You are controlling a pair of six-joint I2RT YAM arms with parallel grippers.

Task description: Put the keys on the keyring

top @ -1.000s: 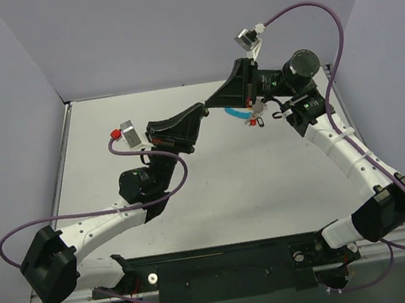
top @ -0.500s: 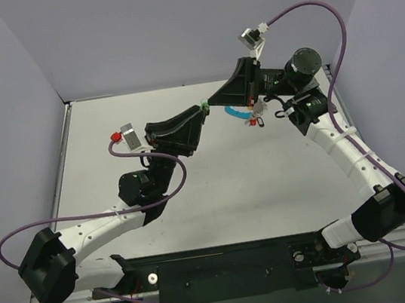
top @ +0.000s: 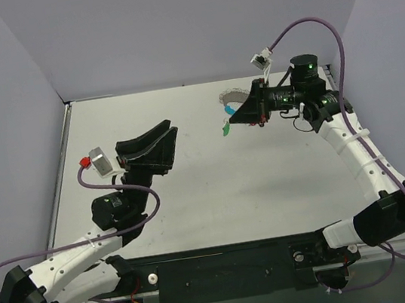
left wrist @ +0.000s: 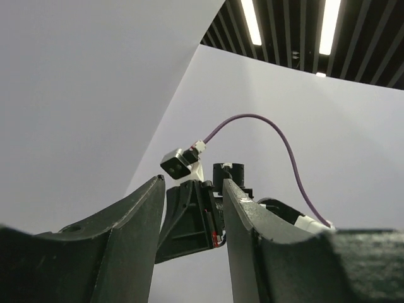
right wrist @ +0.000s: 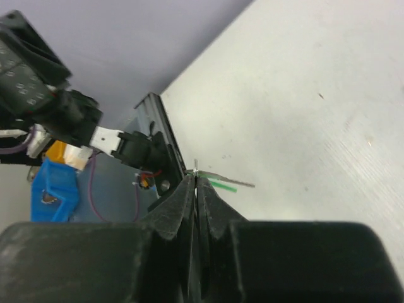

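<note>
My right gripper (top: 231, 120) hovers over the back right of the table, shut on the thin metal part of a key, and the keyring's loop lies on the table behind the fingertips. The key's green head (top: 225, 127) hangs just below those fingertips. In the right wrist view the jaws (right wrist: 196, 178) pinch the key's thin metal part, and the green head (right wrist: 222, 185) juts out beside them. My left gripper (top: 171, 128) is open and holds nothing, a hand's width to the left of the key. In its wrist view the fingers (left wrist: 194, 183) frame only the right gripper beyond.
The white table (top: 215, 187) is closed in by purple walls at the back (top: 170, 34) and on both sides. A metal rail (top: 63, 164) runs along the left edge. Purple camera cables loop off both wrists.
My left gripper has opened, let go of the green key and drawn back to the left. The right gripper has turned and shifted right with the green key in its fingertips.
</note>
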